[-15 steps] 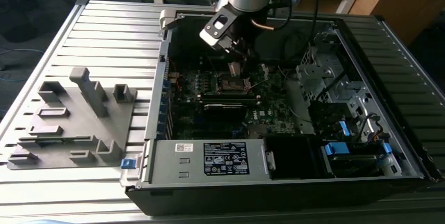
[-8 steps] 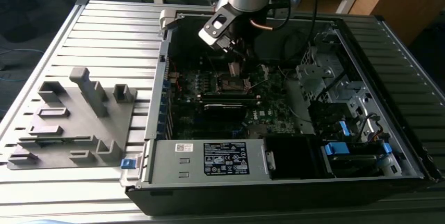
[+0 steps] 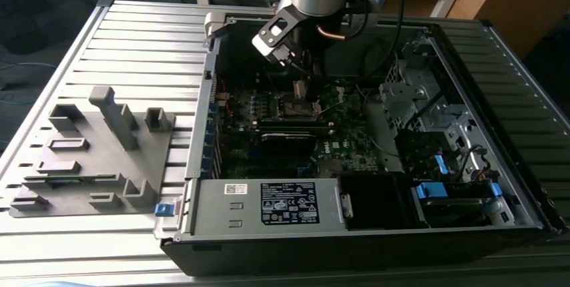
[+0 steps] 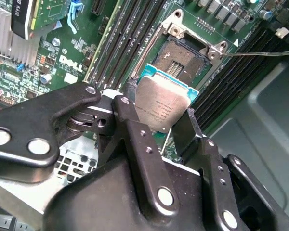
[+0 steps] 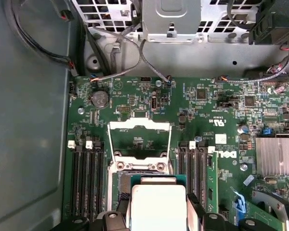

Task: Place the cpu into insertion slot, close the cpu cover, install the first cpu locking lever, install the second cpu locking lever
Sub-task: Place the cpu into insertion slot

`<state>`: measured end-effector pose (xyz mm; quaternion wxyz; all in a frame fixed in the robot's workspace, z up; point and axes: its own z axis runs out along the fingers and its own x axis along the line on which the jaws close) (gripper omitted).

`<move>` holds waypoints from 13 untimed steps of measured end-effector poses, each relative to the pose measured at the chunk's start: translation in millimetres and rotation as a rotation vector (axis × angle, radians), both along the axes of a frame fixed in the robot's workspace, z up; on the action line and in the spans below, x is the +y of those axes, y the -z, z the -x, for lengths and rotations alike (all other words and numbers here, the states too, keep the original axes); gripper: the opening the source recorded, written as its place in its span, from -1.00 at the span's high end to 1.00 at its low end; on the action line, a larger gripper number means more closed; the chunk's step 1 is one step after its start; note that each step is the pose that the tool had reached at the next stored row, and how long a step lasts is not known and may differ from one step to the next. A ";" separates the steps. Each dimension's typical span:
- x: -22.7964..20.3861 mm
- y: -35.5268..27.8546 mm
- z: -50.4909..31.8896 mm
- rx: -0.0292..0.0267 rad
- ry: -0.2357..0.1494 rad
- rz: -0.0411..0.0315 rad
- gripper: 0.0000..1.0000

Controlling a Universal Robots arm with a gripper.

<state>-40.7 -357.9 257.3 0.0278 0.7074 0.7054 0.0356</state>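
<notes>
My gripper [image 4: 161,114] is shut on the cpu [image 4: 166,96], a silver-topped square chip held by two opposite edges between the black fingers [image 4: 127,108]. The chip hangs tilted just above the insertion slot [image 4: 183,60], whose dark contact field lies bare. In the first wrist view the cpu [image 5: 156,199] covers the slot's near part, and the cpu cover [image 5: 139,126] stands swung open beyond it. A thin wire lever [image 4: 260,53] sticks out from the slot's corner. In the exterior view the gripper [image 3: 300,88] reaches down into the open computer case over the slot [image 3: 298,107].
Long black memory slots [image 5: 86,178] flank the socket on both sides. A finned heat sink [image 5: 277,156] and cables [image 5: 120,72] are nearby. The case's power supply [image 3: 267,203] and drive cage [image 3: 428,107] hem the board. A grey fixture [image 3: 98,153] sits at the exterior view's left.
</notes>
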 end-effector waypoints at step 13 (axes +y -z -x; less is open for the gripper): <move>0.4 7.8 7.2 -0.0003 -0.002 -0.0033 -0.08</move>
